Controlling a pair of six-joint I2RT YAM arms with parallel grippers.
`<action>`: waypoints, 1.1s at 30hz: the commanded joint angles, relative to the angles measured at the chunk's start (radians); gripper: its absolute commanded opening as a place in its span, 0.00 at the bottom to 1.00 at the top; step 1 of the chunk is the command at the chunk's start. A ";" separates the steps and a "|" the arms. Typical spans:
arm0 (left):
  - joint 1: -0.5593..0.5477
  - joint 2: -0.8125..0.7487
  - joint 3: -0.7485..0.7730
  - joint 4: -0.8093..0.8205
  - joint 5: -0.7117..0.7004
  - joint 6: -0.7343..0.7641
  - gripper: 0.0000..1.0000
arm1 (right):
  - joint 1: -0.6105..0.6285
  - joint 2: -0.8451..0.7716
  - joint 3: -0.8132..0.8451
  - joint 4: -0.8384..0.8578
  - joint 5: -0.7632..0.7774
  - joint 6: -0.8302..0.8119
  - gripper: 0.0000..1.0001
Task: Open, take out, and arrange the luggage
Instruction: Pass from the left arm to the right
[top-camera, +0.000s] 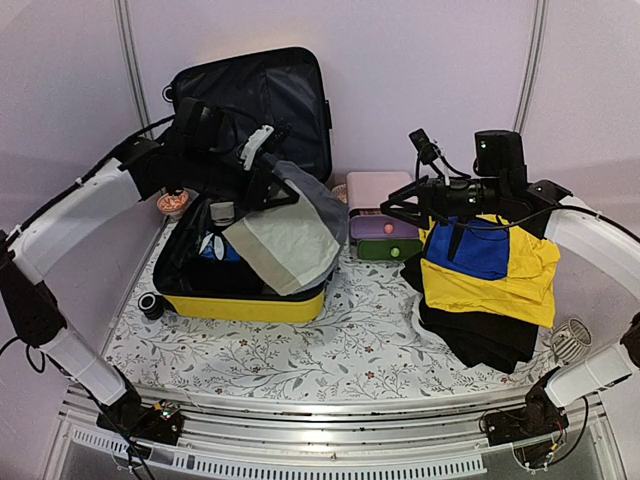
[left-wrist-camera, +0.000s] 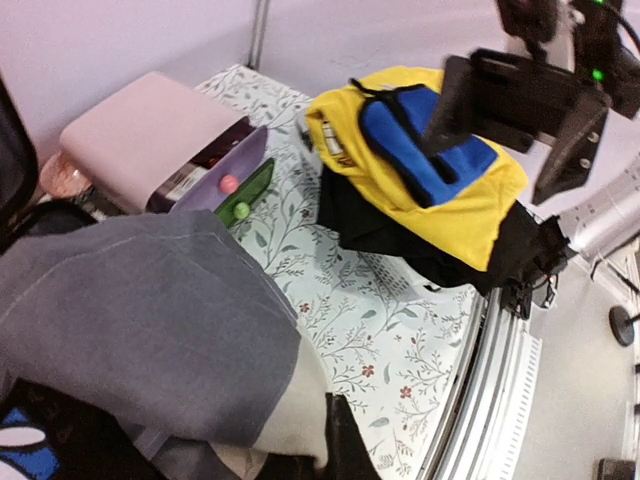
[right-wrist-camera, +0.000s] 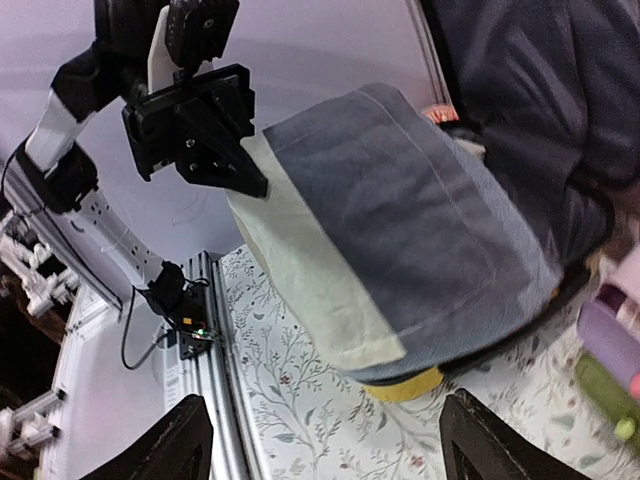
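Floral table (top-camera: 330, 345) bears the luggage (top-camera: 245, 306) at 10 o'clock, left gripper (top-camera: 265, 190) clamped on a grey cloth (top-camera: 295, 235), right gripper (right-wrist-camera: 330, 430) spread wide, empty.

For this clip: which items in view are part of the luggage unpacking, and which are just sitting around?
Job: yellow luggage, open; grey-and-cream garment, held over it by the left gripper, jaws shut; yellow, blue and black clothes pile, probably unpacked already.
Lying about: pink drawer box; white mesh basket; small pinkish dish beside the luggage.
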 joint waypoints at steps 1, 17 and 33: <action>-0.142 -0.043 0.087 -0.179 -0.032 0.190 0.00 | 0.023 -0.025 0.004 0.176 -0.049 -0.248 0.86; -0.679 -0.021 0.044 -0.407 -0.850 0.516 0.00 | 0.078 -0.079 -0.006 0.029 -0.264 -0.908 0.94; -0.769 -0.043 0.061 -0.467 -0.741 0.704 0.00 | 0.247 0.103 0.119 -0.296 -0.277 -1.118 0.91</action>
